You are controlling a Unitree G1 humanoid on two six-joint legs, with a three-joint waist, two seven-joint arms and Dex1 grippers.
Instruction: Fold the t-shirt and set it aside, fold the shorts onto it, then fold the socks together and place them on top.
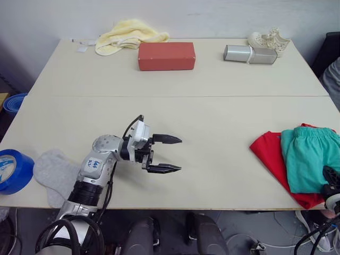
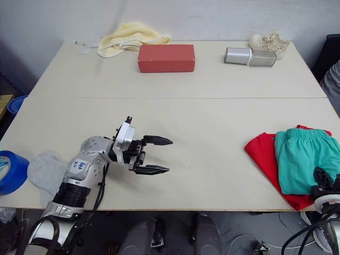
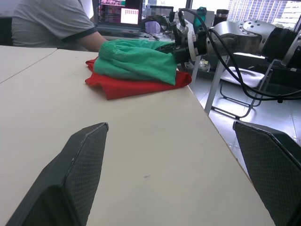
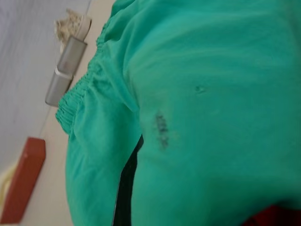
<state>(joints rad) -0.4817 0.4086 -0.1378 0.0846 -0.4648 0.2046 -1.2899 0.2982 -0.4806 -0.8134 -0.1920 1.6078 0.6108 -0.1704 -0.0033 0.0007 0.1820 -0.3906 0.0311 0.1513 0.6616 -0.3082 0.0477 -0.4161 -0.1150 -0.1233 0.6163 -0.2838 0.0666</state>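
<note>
Tabletop (image 1: 212, 159) at my station: socks (image 1: 53, 172) lie just behind my spread left tool (image 1: 172, 154), nearer than my right, state untellable.

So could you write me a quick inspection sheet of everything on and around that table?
Surface: pale table, seam across the middle.
Job's things: shorts folded on the t-shirt at the near right edge; socks at the near left edge.
Clutter: yellow towel, red box, silver cylinder, pale shoe along the far side.
Grippers: left gripper open above bare table; right gripper at the shorts' near edge, state unclear.
Cables: black cables below the right arm.
Surroundings: blue tape roll, a seated person.
</note>
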